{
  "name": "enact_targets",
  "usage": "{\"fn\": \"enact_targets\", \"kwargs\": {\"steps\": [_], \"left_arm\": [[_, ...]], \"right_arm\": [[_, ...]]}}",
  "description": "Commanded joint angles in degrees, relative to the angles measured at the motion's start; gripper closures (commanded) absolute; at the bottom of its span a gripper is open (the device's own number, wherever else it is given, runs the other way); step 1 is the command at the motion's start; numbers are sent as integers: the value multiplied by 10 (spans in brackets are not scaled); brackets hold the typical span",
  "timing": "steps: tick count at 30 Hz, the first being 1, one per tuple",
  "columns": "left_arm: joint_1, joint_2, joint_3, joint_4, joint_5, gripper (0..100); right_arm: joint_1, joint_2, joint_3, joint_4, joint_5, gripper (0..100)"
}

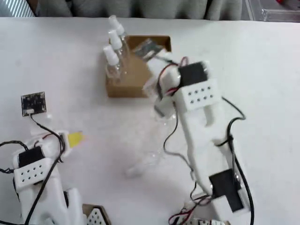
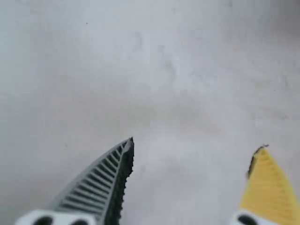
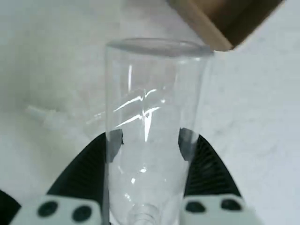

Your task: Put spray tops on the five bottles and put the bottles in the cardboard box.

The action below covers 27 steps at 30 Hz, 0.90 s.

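Tightly gripping a clear plastic bottle point(image 3: 154, 84) with the right tool point(image 3: 150, 136), neck cut off; holding left tool point(image 2: 197, 143) spread apart above white counter point(image 2: 140, 56).

The tabletop point(image 1: 93, 122) is wide and bare between the left tool point(image 1: 71, 138) and the cardboard box point(image 1: 126, 88). Three bottles point(image 1: 114, 58) stand in the left side of the box; its right side has more room. The right arm point(image 1: 199, 93) hangs over the near right corner, with a clear bottle point(image 3: 150, 93) held in the right tool point(image 3: 151, 136). A loose bottle point(image 1: 145, 164) lies on the tabletop between the arms. A small black board point(image 1: 33, 103) sits by the left arm point(image 1: 35, 173).
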Motion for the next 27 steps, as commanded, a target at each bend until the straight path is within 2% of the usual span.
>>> {"fn": "enact_targets", "kwargs": {"steps": [1,8,15,20,24,27], "left_arm": [[-23,-13,-26,-13,1,631],[-55,-13,-38,-13,18,631],[-94,4,-41,-45,19,631],[-117,133,-106,-50,38,631],[-126,233,-151,-66,51,631],[-126,257,-166,-69,51,631]], "right_arm": [[-89,-65,45,-3,-6,982],[-217,-68,150,-102,-21,981],[-269,-42,212,-183,-34,981],[-275,-15,222,-206,-38,978],[-275,-8,222,-206,-39,868],[-275,-14,220,-206,-40,776]]}}
